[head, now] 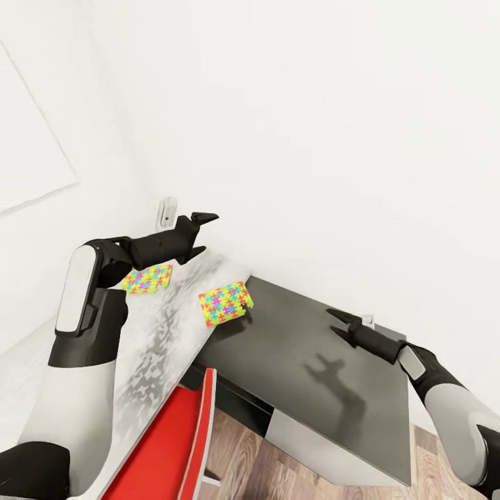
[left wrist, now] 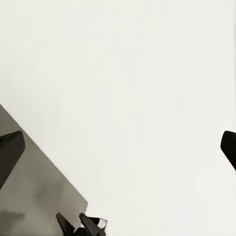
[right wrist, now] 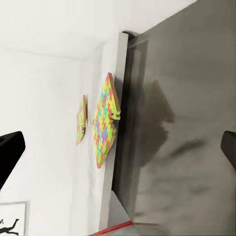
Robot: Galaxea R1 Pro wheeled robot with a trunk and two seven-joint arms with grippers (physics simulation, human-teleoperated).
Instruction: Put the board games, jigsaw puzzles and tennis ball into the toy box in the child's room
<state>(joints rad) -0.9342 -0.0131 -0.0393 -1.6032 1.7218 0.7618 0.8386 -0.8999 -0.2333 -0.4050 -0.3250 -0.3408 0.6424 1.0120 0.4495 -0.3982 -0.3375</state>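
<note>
Left gripper (head: pixel 198 236) open and empty at frame centre-left, above table (head: pixel 149 361); right gripper (head: pixel 339 326) open over cabinet (head: pixel 312 389); nearer puzzle (head: pixel 225 303) overhangs the table edge mid-frame, second puzzle (head: pixel 147 278) just left, so I'd pinch that overhang.

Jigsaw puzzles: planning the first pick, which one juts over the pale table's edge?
The jigsaw puzzle nearer the dark cabinet; the other lies fully on the table beside the left arm.

Dark-topped cabinet (head: pixel 312 389) beside a red chair (head: pixel 177 444) — wood floor (head: pixel 239 465) below.
</note>
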